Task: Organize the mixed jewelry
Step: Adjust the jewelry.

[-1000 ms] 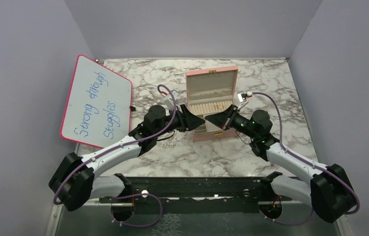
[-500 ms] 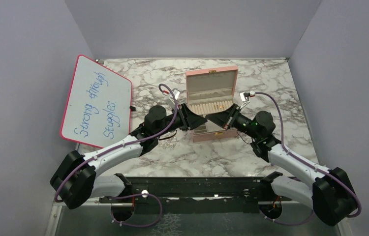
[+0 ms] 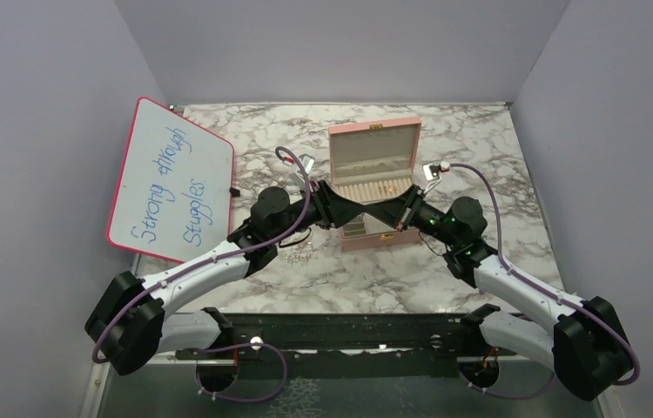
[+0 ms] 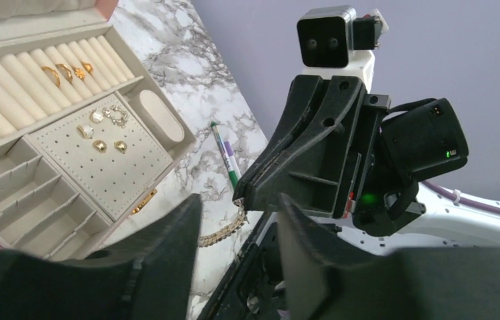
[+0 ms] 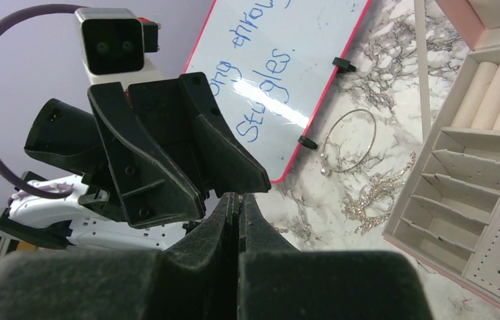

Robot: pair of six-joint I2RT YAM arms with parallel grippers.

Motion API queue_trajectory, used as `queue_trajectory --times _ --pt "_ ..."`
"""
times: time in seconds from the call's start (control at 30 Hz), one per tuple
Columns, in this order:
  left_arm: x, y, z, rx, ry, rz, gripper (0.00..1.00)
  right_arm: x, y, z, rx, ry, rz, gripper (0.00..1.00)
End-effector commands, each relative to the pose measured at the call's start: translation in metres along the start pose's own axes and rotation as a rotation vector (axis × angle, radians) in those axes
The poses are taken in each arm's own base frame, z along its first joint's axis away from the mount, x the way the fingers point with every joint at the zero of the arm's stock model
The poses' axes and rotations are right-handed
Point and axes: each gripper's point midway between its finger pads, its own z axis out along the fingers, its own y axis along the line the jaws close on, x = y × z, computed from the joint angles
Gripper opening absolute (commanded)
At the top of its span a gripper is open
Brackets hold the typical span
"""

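The right claw [image 4: 242, 193] is clenched at its very tips on one end of a stone-set gold chain [image 4: 224, 230]. The chain hangs down from those tips and curves toward the left claw. The left claw [image 3: 351, 209] faces the right one tip to tip. It is released, and its two fingers [image 4: 161, 267] stand apart with the hanging chain opposite the gap; whether the chain touches either finger cannot be told.

Both claws meet above the front of the open pink box [image 3: 375, 243]. Off to the side of the left claw, the box's ring rolls carry gold rings [image 4: 67, 69], and small gold and silver earrings [image 4: 104, 130] sit on the perforated pad. Below the right claw, a green-and-white marker pen [image 4: 224, 153] lies on the marble table [image 3: 480, 148] beside the box. Past the right claw's fingers, a thin silver hoop [image 5: 351, 143] lies just beside a tangle of sparkly chains [image 5: 374, 197], between the whiteboard [image 5: 281, 73] and the box.
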Motion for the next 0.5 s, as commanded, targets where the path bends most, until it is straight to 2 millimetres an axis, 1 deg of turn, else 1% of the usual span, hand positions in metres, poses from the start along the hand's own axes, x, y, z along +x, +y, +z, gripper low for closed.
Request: queue_trajectory --times 0.0,0.07,0.13,0.2,0.27,0.33,0.4,0.47 --pt "-0.02 -0.023 -0.001 0.063 -0.065 0.057 0.38 0.003 0.009 -0.001 -0.029 0.02 -0.012 0.05" --pt "-0.017 -0.023 0.0 0.071 -0.048 0.053 0.29 0.003 0.008 -0.001 -0.028 0.019 -0.008 0.05" --pt "-0.014 -0.023 0.001 0.075 -0.032 0.046 0.25 0.002 0.008 0.0 -0.028 0.016 -0.005 0.05" --pt "-0.012 -0.024 0.001 0.082 -0.022 0.047 0.25 0.001 0.009 0.0 -0.028 0.012 -0.001 0.05" --pt "-0.01 -0.023 0.0 0.082 -0.017 0.044 0.28 0.0 0.009 0.001 -0.027 0.007 0.002 0.05" --pt "-0.009 -0.023 -0.001 0.083 -0.017 0.045 0.29 -0.002 0.009 0.001 -0.024 0.001 0.008 0.05" --pt "-0.008 -0.023 -0.002 0.086 -0.011 0.045 0.28 -0.003 0.01 0.002 -0.024 -0.004 0.016 0.05" --pt "-0.007 -0.022 -0.002 0.086 -0.006 0.044 0.25 -0.004 0.01 0.002 -0.024 -0.007 0.025 0.05"
